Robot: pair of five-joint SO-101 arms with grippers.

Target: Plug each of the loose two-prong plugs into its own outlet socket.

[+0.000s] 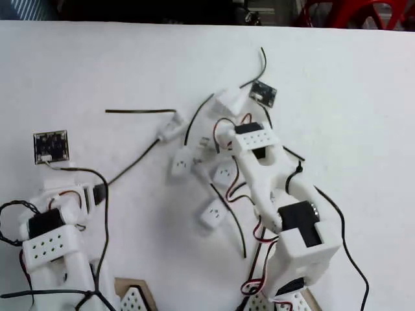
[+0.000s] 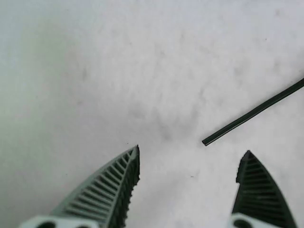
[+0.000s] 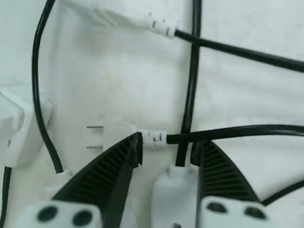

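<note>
High view: the white desk [image 1: 337, 78] carries the right arm [image 1: 279, 194], stretched to mid-desk, its own body hiding its fingers. White outlet sockets [image 1: 213, 212] lie beside it, partly crossed by black cords. In the right wrist view the right gripper [image 3: 168, 142] has its fingers apart, straddling the cord of a two-prong plug [image 3: 111, 133]; a second plug [image 3: 123, 19] is hard to make out against the desk. The left gripper [image 2: 192, 151] hangs over the desk with its fingers apart, near a cord end [image 2: 205, 141].
</note>
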